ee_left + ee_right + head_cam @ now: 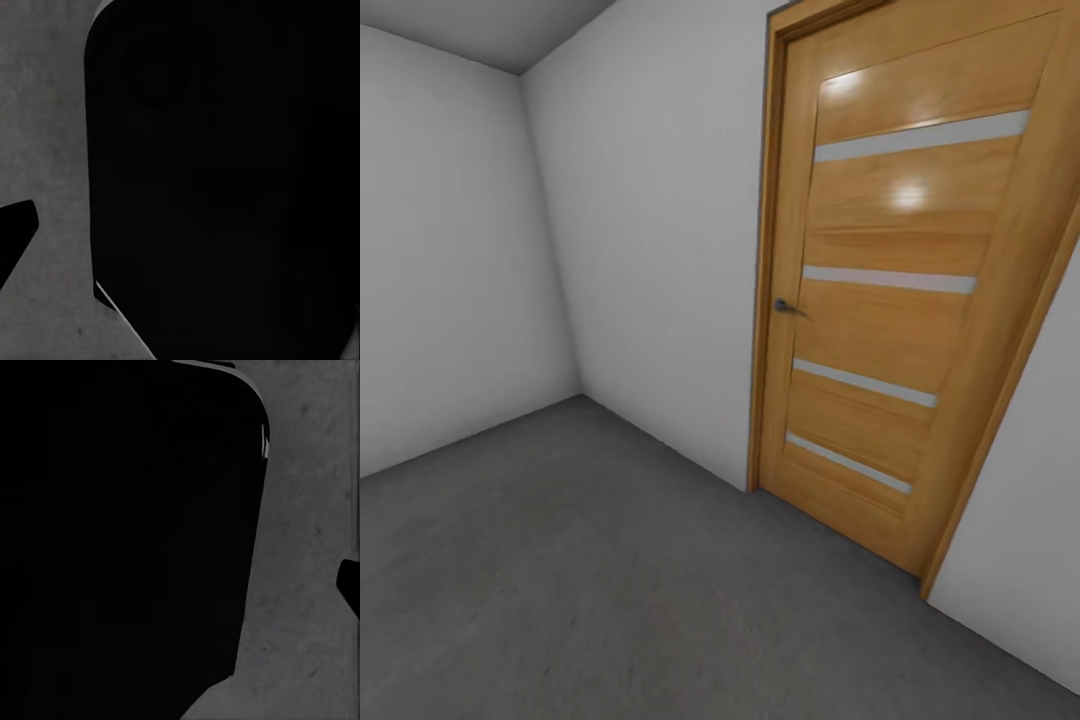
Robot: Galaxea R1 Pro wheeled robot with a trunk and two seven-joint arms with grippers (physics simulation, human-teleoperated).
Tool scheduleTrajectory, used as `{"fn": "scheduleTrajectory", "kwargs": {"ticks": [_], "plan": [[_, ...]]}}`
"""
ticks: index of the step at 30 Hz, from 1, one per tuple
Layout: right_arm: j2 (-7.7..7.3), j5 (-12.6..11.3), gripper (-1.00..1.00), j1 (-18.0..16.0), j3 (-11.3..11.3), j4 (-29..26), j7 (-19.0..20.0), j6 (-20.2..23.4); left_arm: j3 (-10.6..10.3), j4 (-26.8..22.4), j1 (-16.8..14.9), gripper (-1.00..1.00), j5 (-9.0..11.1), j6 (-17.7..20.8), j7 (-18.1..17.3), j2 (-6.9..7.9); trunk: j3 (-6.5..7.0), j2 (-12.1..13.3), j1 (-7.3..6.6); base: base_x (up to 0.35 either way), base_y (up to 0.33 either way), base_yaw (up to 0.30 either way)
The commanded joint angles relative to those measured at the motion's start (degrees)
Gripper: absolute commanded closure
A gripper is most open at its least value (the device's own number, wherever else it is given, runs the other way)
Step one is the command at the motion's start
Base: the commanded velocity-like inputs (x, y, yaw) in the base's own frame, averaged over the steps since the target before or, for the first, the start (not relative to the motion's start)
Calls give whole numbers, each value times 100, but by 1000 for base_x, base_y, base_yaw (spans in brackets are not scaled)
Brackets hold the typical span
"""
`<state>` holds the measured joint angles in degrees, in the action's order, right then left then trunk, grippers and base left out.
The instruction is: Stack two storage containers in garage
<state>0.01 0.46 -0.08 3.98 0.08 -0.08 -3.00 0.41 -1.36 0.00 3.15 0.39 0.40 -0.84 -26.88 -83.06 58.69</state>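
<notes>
Each end effector's state cannot be told: both wrist views are mostly blocked by a large black robot part, with rough mottled grey concrete floor (45, 127) beyond it. Ahead, in the head view, the garage's orange-wood door with pale stripes (900, 290) stands shut between plain white-grey walls (650, 220), its dark handle (787, 306) at mid-height.

door (890, 300) right, wall corner (550, 250) left, floor (610, 590) before

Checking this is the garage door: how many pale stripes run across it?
4, stacked down the orange-wood door: one high near its top, one beside the handle, one lower, one near its foot.
</notes>
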Motion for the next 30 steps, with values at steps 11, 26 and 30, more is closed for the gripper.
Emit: {"fn": "scheduleTrajectory", "kwargs": {"ticks": [11,26,30], "plan": [[-56,-11,-100,-1,10,1,-1,-17,2,-4,0,-100,186,8,9,12,-4,-2,3,325,0,-1],[-38,46,-100,-1,41,1,-1,-17,3,-232,0,-100,188,-3,6,-5,-4,-2,3,326,0,-189],[-35,42,-100,-1,43,1,-1,-17,3,-333,0,-100,257,-33,5,1,-4,-2,3,326,0,-247]]}}
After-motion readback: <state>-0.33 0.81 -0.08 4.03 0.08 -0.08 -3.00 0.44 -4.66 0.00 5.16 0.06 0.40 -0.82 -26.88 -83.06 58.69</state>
